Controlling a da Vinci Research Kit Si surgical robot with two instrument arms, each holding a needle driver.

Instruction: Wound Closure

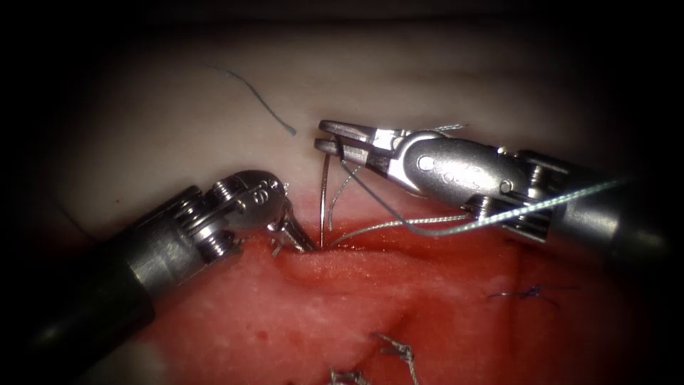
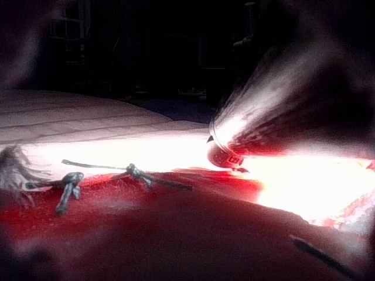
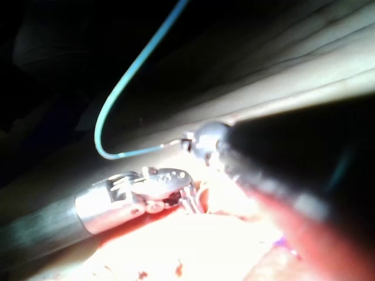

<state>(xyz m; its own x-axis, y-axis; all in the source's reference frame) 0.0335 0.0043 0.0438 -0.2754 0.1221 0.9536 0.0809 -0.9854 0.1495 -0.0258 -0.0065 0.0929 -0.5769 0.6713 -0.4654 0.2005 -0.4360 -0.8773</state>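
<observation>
The needle [image 1: 324, 203] stands nearly upright at the centre of the endoscope view, its lower end going into the tissue [image 1: 442, 314] at the upper lip of the cut [image 1: 370, 251], its upper end under the right tool [image 1: 329, 136].

Nearest to you, at 6 o'clock, tied stitches with cut ends [image 1: 388, 353] lie on the tissue wet with red fluid [image 1: 285, 299]. Another dark knot [image 1: 527, 292] lies at 4 o'clock.

Going farther, the left tool [image 1: 292, 235] comes in from 8 o'clock. Its jaws press on the tissue just left of the needle's foot, and I cannot tell if they are open or closed, or if they hold something.

Farther still, the right tool comes in from 3 o'clock. Its jaws look slightly parted, and the needle's top seems to be caught between them near the tip of the jaws; the thread [image 1: 499, 214] runs from there toward 3 o'clock across its shaft.

At 11 o'clock, a loose piece of dark thread [image 1: 260, 100] lies on the pale tissue.

In my judgement the needle is light, stiff and smooth, so it can easily rotate in the jaws. Take it on the body of the curve, not at the sharp point. The tissue is soft and slippery; it can tear.
</observation>
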